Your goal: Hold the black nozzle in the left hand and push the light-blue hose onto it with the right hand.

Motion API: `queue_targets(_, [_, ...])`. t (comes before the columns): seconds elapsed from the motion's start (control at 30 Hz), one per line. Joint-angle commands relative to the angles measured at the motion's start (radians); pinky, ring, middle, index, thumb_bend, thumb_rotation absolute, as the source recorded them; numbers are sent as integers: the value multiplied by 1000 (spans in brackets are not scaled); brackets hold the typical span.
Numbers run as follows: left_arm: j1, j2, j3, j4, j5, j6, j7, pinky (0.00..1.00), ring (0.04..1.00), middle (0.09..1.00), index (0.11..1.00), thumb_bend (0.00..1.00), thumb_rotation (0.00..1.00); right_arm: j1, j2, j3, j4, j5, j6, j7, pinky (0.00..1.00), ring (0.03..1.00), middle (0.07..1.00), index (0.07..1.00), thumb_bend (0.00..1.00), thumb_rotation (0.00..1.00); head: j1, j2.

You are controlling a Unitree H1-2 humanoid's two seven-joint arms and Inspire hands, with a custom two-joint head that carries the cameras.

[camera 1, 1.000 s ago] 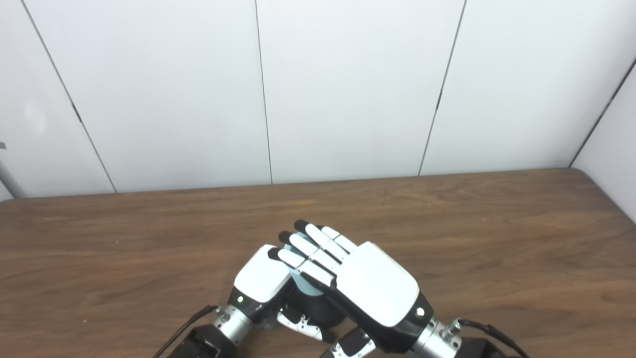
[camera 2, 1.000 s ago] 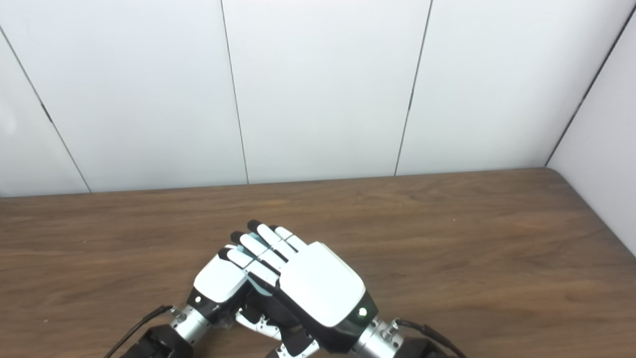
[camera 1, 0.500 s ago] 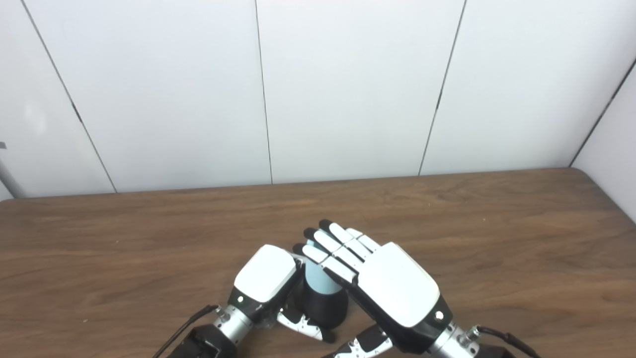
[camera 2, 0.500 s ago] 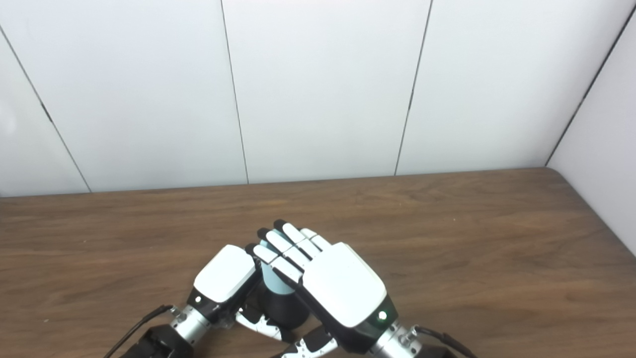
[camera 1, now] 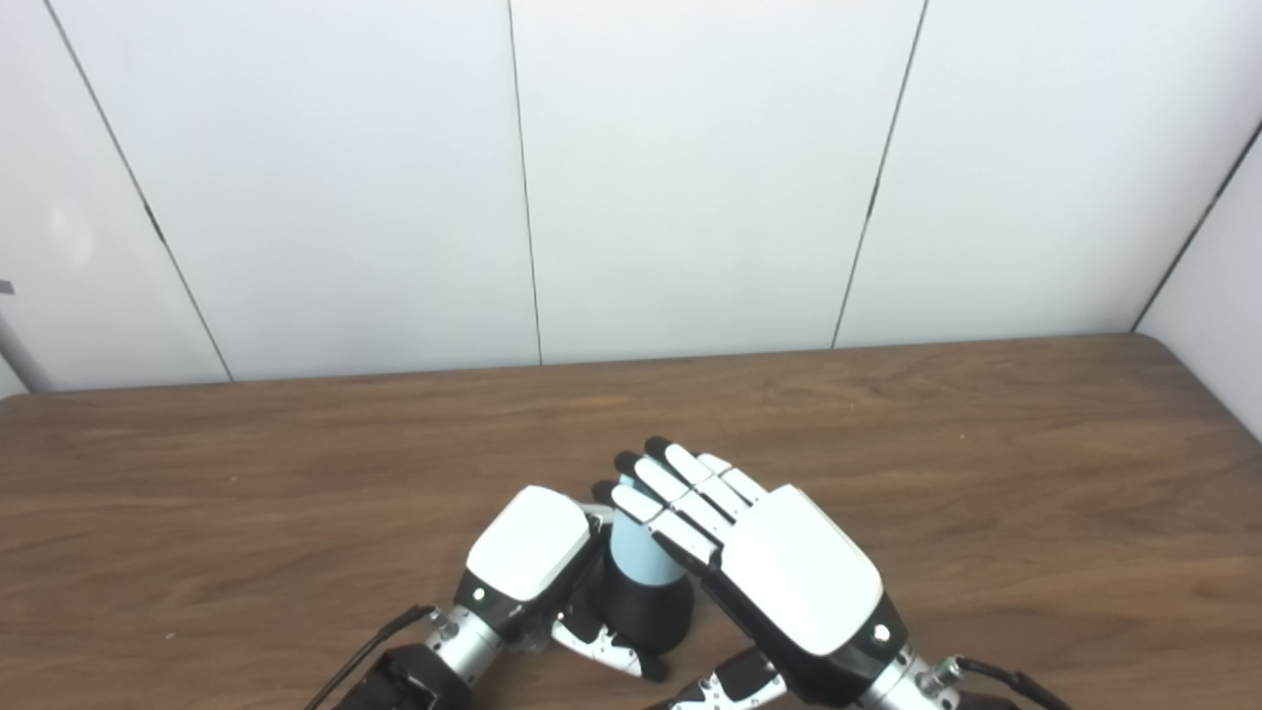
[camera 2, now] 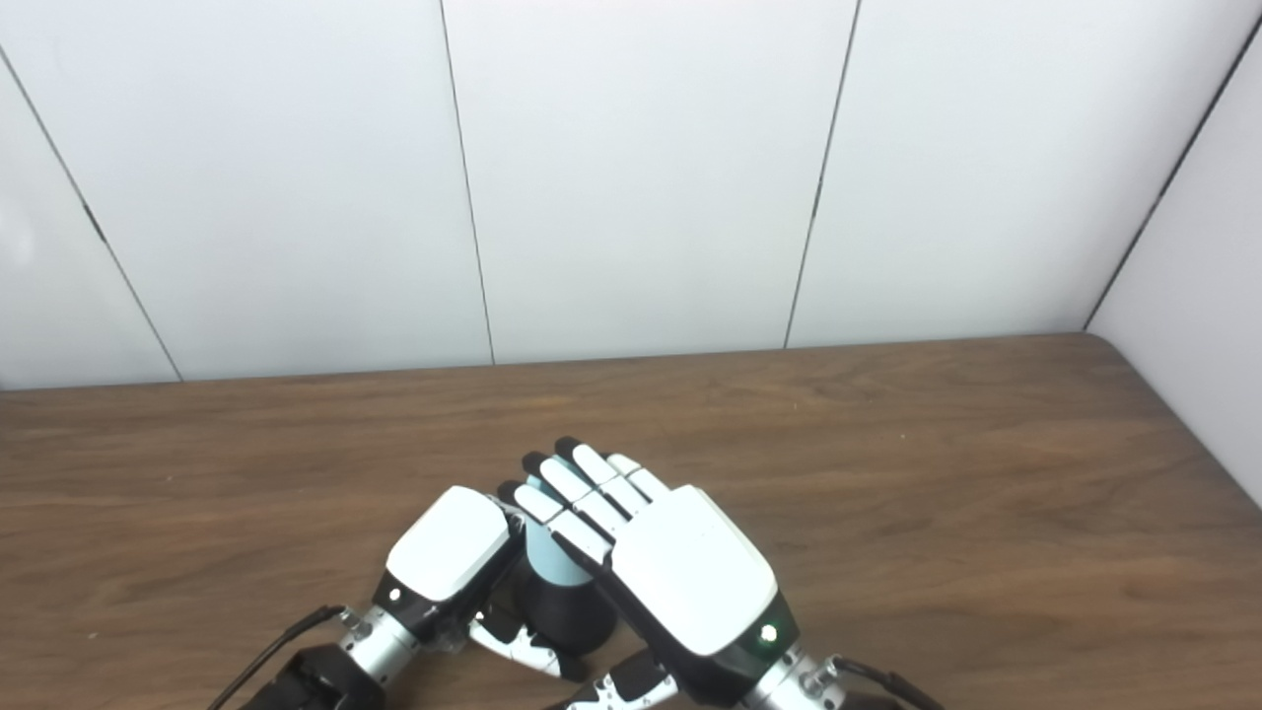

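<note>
A black nozzle stands upright near the table's front edge, with a light-blue hose seated on its top. My left hand is wrapped around the nozzle from the left, its thumb showing below at the front. My right hand lies to the right of the hose with fingers stretched flat and side by side over the hose's top; it grips nothing. The same scene in the right eye view shows the hose on the nozzle between the left hand and right hand.
The wooden table stretches back to a white panelled wall. Its right edge meets another white panel at the far right.
My right hand has slid right and slightly toward the front, uncovering the light-blue hose and the black nozzle beneath it. The left hand has stayed in place on the nozzle.
</note>
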Motion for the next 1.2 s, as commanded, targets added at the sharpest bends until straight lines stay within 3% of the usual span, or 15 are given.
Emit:
queue_targets(0.0, [31, 8, -31, 34, 20, -8, -59, 146, 205, 471, 479, 526, 0, 18, -21, 3, 23, -17, -10, 34, 859, 929, 933, 891, 856, 620, -1, 1])
queue_targets(0.33, [31, 8, -31, 30, 17, -3, -70, 143, 206, 471, 479, 526, 0, 19, -30, 32, 15, -17, -7, 95, 811, 919, 925, 879, 865, 624, 0, 2])
queue_targets(0.73, [29, 11, -34, 27, 22, 0, -79, 145, 206, 471, 480, 526, 0, 17, -29, 39, 21, -24, -4, 110, 801, 912, 917, 865, 871, 620, 1, 3])
queue_targets(1.17, [33, 12, -33, 16, 18, 10, -94, 150, 211, 471, 479, 525, 0, 43, -28, 56, 36, -58, -9, 103, 870, 956, 963, 917, 835, 664, 2, 4])
